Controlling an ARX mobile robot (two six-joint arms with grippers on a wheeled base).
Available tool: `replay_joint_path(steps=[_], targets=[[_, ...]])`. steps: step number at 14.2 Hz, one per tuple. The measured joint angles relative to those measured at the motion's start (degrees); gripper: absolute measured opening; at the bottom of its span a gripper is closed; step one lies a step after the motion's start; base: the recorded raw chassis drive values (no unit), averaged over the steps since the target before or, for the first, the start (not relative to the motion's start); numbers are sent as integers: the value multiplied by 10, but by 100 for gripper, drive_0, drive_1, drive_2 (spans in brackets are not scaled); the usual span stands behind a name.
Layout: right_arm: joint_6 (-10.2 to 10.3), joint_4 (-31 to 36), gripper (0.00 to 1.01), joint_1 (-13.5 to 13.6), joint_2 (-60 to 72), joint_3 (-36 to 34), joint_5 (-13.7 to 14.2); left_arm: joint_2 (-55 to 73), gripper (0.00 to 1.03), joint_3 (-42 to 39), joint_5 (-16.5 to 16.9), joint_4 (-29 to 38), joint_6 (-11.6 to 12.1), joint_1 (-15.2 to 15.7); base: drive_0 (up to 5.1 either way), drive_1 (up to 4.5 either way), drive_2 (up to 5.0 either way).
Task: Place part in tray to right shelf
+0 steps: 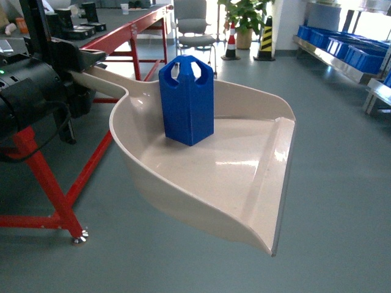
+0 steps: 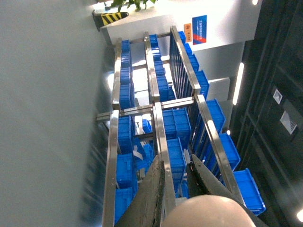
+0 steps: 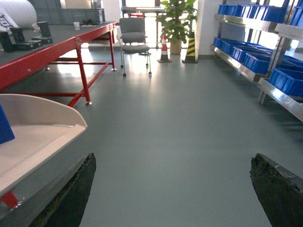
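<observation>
Standing upright, the part [image 1: 187, 101] is seen at the back of the tray [image 1: 244, 183], near the handle. The handle is clamped by the left gripper [image 2: 176, 182], well clear of the part. The right gripper [image 3: 173, 189] is spread wide, empty. The right shelf [image 3: 265, 56] is seen well apart.

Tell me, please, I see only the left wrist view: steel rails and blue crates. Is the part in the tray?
Observer: Yes. In the head view the part stands upright in the tray, near the handle end.
Operator: Is the right gripper busy?
Observer: No. The right gripper is wide open and holds nothing.
Operator: Is the tray at the shelf?
Observer: Not yet. The tray hangs over bare floor, and the shelf is ahead at the far right.
</observation>
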Motion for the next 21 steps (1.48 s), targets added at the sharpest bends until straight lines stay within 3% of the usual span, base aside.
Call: replay_joint_path(steps=[5,7,21], targets=[[0,1,98,0,0,0,0,0,12,-1,0,0,0,0,484,-145,-329],[0,0,98,0,1,0,1,0,12,0,7,0,0,-8,0,0,0],[0,1,98,0,0,-1,0,0,12,-2,-2,0,0,1,3,433,-428]])
